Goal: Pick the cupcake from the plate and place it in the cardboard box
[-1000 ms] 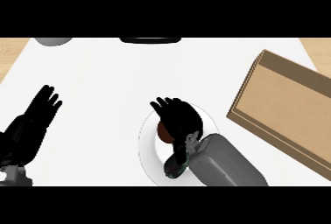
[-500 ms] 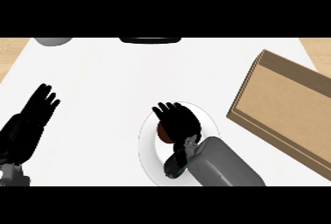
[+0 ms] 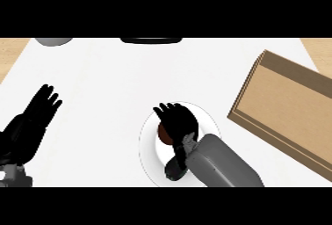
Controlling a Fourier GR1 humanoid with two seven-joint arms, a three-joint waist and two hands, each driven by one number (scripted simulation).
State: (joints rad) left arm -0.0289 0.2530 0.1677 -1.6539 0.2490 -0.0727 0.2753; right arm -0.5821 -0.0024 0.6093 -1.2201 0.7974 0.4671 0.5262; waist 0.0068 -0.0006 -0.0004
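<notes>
Bright, even light; soft shadows, no glare.

The counter top (image 3: 110, 74) is white and takes up most of the view. At the far left corner and the far right corner a strip of light wood surface (image 3: 13, 57) shows past the white top's edges, approx. triangle-shaped on both sides.

At the far edge, left of centre, there is a grey rounded object (image 3: 54, 41); only its near part shows, the rest is cut off, so I cannot tell what it is. To the right of it, also at the far edge and well apart from the grey one, is a black flat object (image 3: 150, 40), wide and low, w/ rounded ends, also cut by the edge. Both sit on the white top.
</notes>
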